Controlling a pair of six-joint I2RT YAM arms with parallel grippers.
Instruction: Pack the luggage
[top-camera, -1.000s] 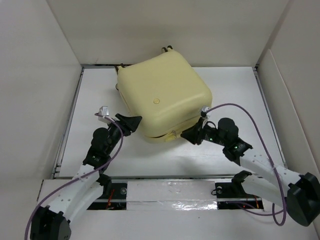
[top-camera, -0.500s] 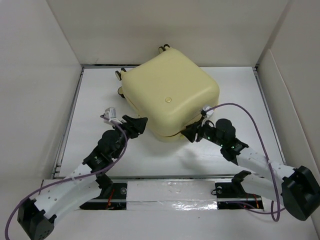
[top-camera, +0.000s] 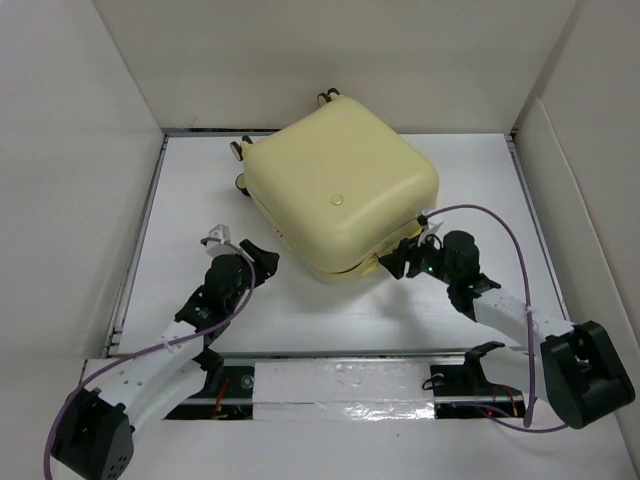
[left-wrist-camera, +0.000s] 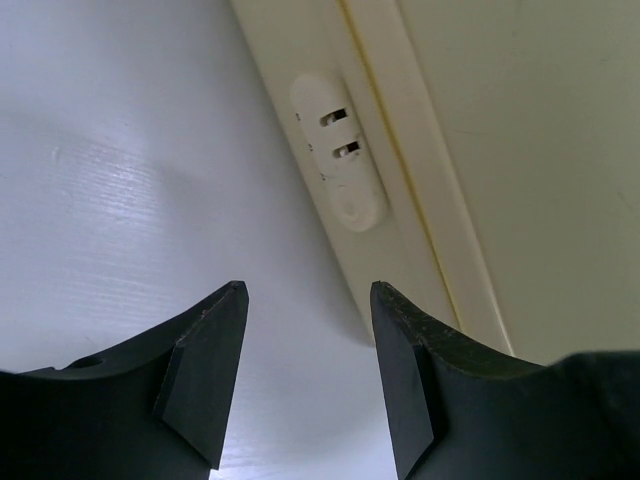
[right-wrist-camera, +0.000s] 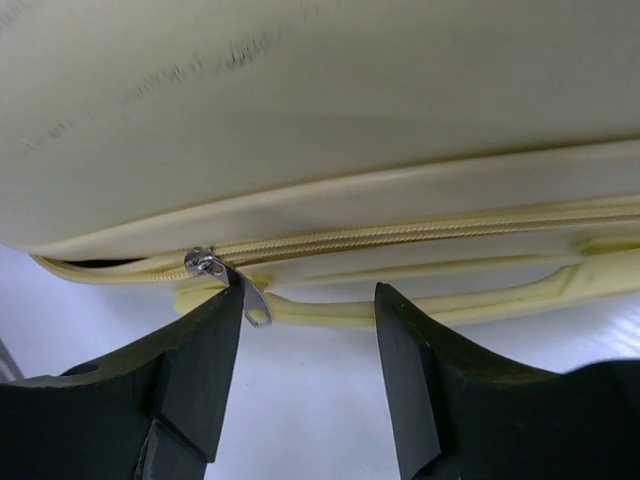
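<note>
Nothing readable can be made out anywhere; the little round badge (top-camera: 337, 200) on the luggage (top-camera: 365, 165) is too small.

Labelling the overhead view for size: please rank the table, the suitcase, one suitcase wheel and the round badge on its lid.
1. table
2. suitcase
3. wheel and round badge: both tiny, about alike, so not ranked.

A white tabletop (top-camera: 190, 200) lies enclosed by plain pale walls (top-camera: 70, 150).
</note>
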